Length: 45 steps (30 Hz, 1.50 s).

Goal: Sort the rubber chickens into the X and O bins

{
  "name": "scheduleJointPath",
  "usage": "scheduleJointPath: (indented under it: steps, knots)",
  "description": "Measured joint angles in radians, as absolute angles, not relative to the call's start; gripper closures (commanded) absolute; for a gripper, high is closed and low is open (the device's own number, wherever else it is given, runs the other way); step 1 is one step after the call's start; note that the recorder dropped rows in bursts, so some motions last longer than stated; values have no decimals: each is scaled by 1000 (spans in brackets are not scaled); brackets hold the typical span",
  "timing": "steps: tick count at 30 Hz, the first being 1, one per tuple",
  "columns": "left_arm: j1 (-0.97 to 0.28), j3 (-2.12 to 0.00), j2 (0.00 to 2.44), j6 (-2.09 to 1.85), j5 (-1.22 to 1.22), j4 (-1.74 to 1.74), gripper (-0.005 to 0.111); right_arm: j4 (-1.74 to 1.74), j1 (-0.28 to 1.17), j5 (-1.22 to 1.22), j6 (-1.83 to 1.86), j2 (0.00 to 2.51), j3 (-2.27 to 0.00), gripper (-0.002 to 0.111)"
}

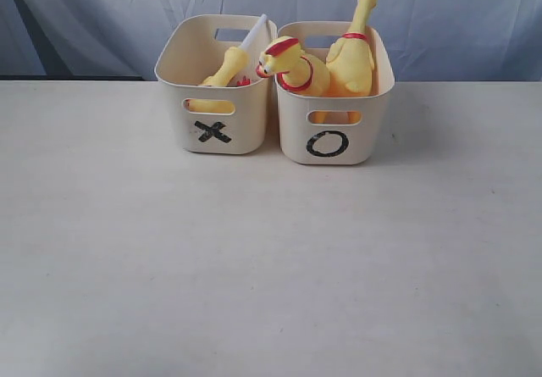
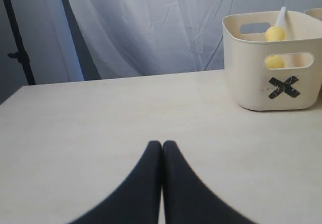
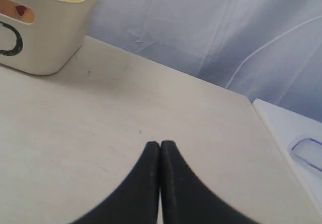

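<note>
Two cream bins stand side by side at the back of the table. The X bin [image 1: 241, 127] holds a yellow rubber chicken [image 1: 227, 66] with a whitish tube end sticking up. In the O bin [image 1: 364, 131] two large chickens rest, one with its head [image 1: 284, 55] over the rim, the other [image 1: 354, 51] neck up. Neither gripper shows in the exterior view. My left gripper [image 2: 162, 144] is shut and empty over bare table, the X bin [image 2: 251, 83] ahead of it. My right gripper [image 3: 160, 144] is shut too, with the O bin [image 3: 55, 38] off to one side.
A pale blue-white cloth hangs behind the table. A dark stand [image 2: 17, 43] rises beyond the table's far corner in the left wrist view. A white surface [image 3: 297, 133] with a clear loop on it lies past the table edge in the right wrist view.
</note>
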State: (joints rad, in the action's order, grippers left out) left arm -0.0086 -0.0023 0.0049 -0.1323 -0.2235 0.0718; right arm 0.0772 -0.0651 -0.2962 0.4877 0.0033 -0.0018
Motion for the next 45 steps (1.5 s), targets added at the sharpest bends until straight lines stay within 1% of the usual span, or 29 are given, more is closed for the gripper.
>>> scheduleJointPath:
  steps: [9,12,20,45]
  knots:
    - [-9,-2,5,13,-223,72,107,79,-65,-296,107,3,-2,109]
    - [-9,-2,5,69,-223,72,107,79,-65,-296,62,3,-2,109]
    - [-9,-2,5,200,-223,74,107,79,-65,-296,43,3,-2,109]
    - [-9,-2,5,203,-226,74,107,79,-65,-302,45,3,-2,109]
